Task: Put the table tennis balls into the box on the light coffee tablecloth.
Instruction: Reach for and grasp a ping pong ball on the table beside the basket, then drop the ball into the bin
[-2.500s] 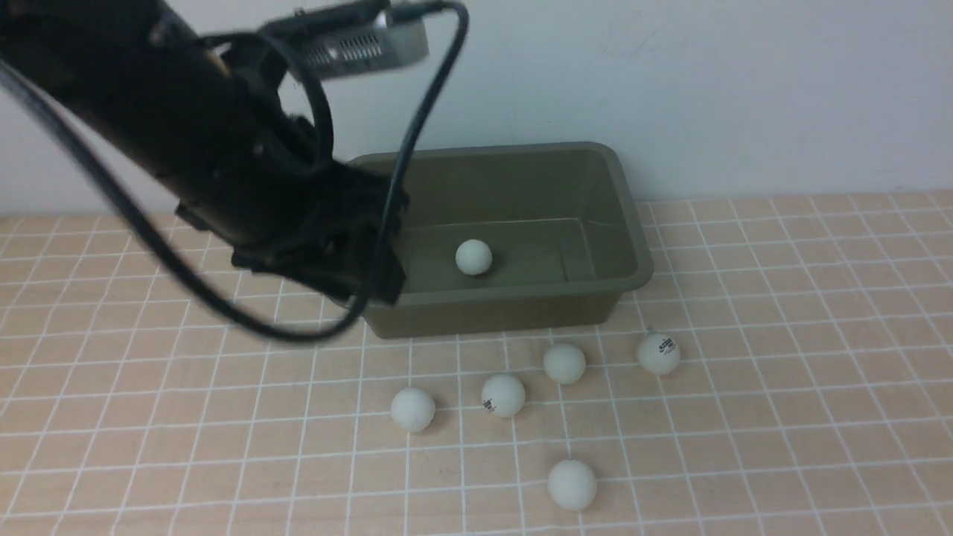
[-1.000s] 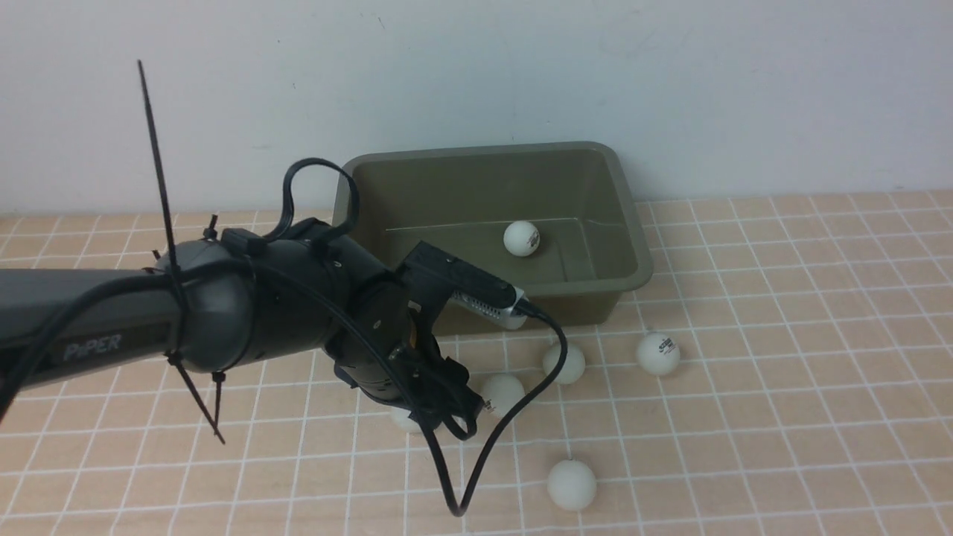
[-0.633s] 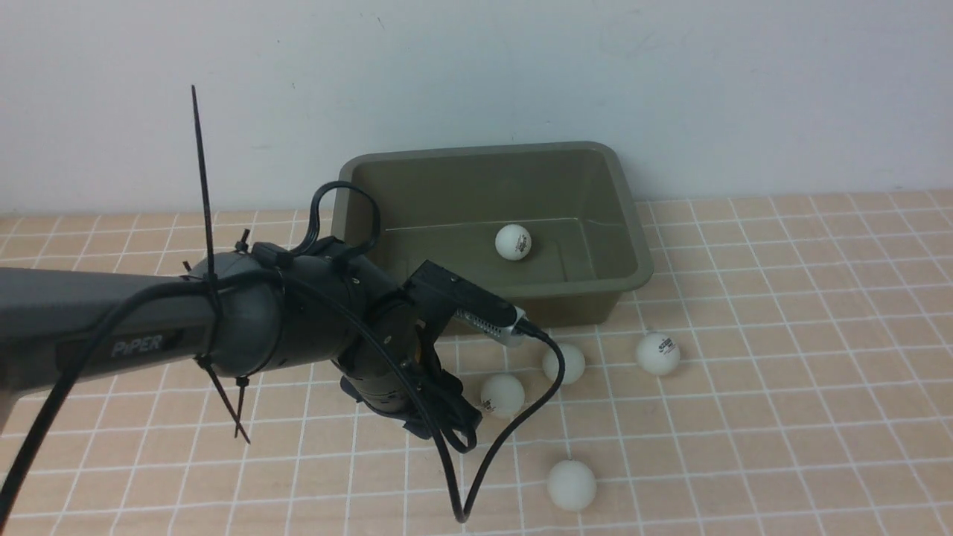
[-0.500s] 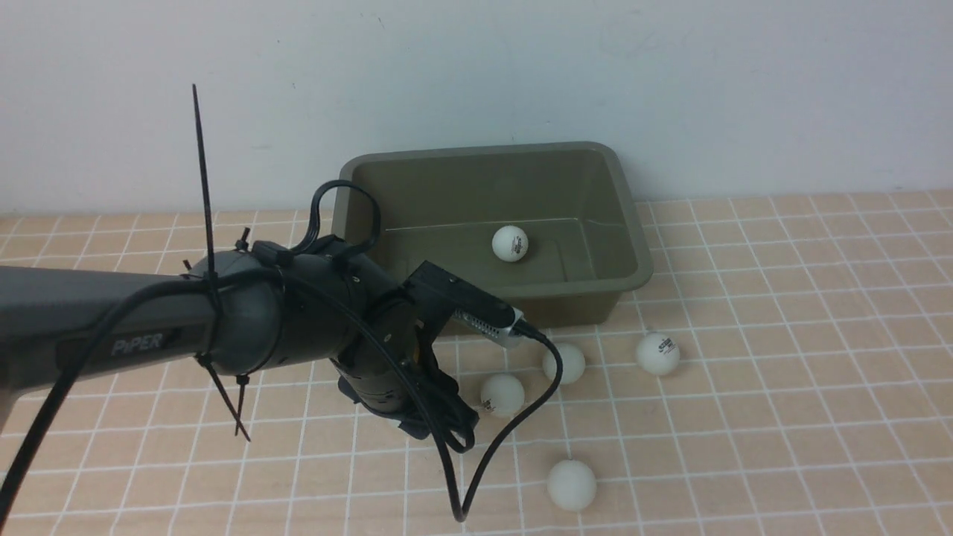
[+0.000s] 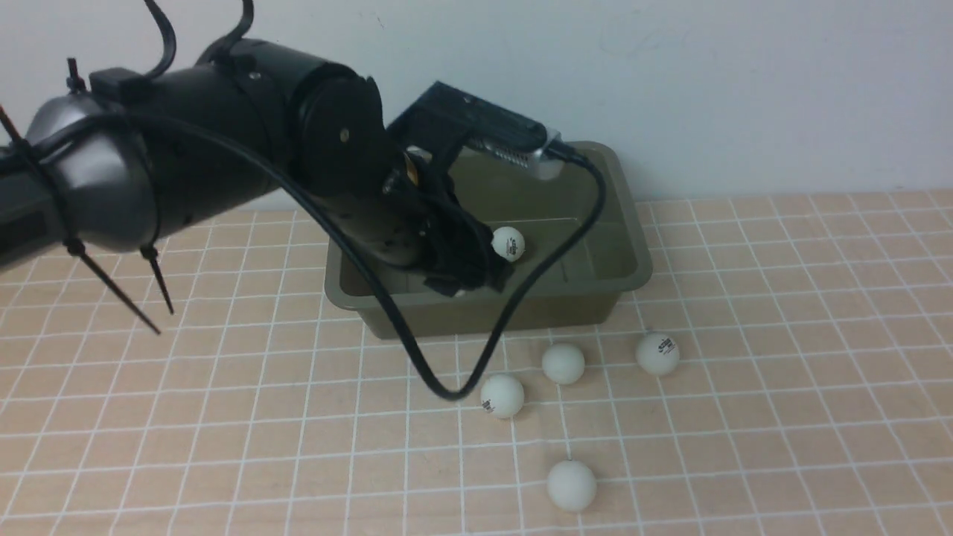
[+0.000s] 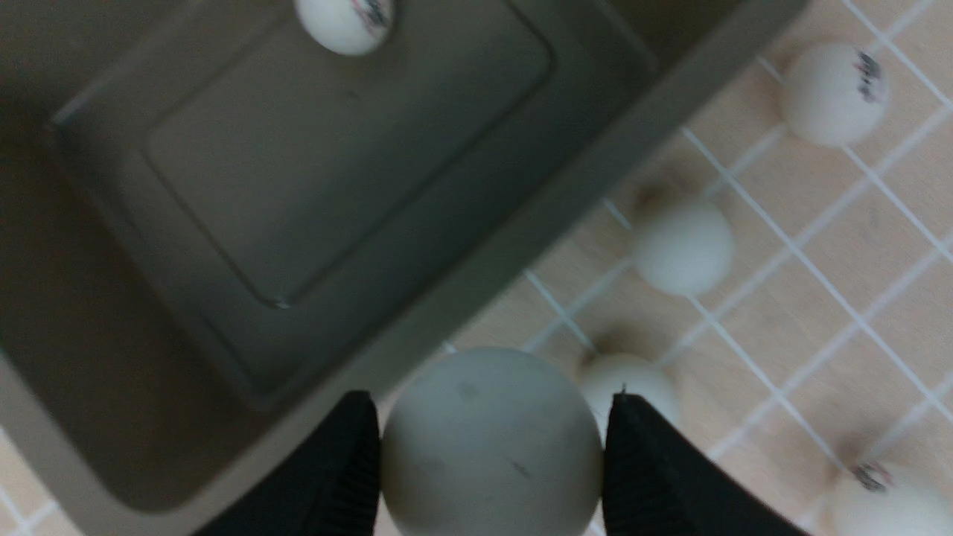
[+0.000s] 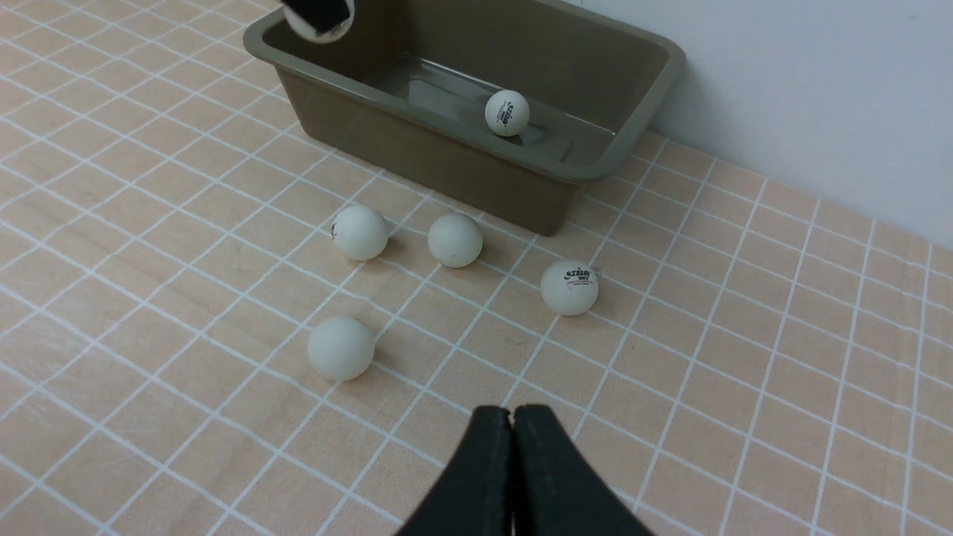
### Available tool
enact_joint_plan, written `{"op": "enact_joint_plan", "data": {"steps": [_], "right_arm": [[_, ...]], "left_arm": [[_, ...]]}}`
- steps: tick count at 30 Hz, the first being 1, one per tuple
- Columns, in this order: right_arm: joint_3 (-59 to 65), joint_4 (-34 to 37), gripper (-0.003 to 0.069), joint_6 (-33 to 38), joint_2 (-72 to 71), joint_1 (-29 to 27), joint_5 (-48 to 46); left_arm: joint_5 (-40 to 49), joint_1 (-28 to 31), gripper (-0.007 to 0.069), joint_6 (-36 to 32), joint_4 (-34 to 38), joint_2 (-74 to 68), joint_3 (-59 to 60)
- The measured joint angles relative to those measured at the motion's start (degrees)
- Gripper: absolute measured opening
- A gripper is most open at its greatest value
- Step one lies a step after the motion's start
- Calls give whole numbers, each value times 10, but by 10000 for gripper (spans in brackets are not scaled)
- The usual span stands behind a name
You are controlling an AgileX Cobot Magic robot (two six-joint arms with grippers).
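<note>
Left wrist view: a plain ball [image 6: 491, 447] is pinched between the left gripper [image 6: 493, 420] pads above the box [image 6: 536, 223] at its near rim, probably for dropping beside the logo ball [image 6: 344, 22] inside. Four other balls [image 5: 563, 363] lie near on the tablecloth [image 5: 782, 387]; their print is unreadable. The right gripper [image 7: 512, 424] is closed and empty.

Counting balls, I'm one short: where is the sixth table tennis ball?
The sixth ball is clamped in the left gripper above the box's near rim, as the left wrist view shows, left of the other ball lying inside.
</note>
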State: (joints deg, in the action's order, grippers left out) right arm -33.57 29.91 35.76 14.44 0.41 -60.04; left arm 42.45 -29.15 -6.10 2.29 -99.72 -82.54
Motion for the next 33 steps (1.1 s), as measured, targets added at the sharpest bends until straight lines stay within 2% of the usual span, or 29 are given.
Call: {"op": "enact_joint_plan", "data": {"steps": [8, 12, 16, 19, 24, 28, 33], "right_arm": [[0, 0, -11, 0, 0, 0, -5], [0, 0, -11, 0, 0, 0, -5], [0, 0, -11, 0, 0, 0, -6], [0, 1, -11, 0, 0, 0, -7], [0, 0, -11, 0, 0, 0, -8], [0, 0, -11, 0, 0, 0, -11], [0, 0, -11, 0, 0, 0, -24]], "left_arm": [[14, 71, 313, -50, -8, -122, -118], [77, 76, 360, -53, -11, -151, -179], [220, 76, 377, -41, -19, -154, -274], [267, 76, 349, -19, -8, -150, -322], [285, 76, 229, 33, 91, -111, -336], [289, 68, 146, 26, 142, -71, -311], [289, 38, 76, -12, 129, 9, -208]]}}
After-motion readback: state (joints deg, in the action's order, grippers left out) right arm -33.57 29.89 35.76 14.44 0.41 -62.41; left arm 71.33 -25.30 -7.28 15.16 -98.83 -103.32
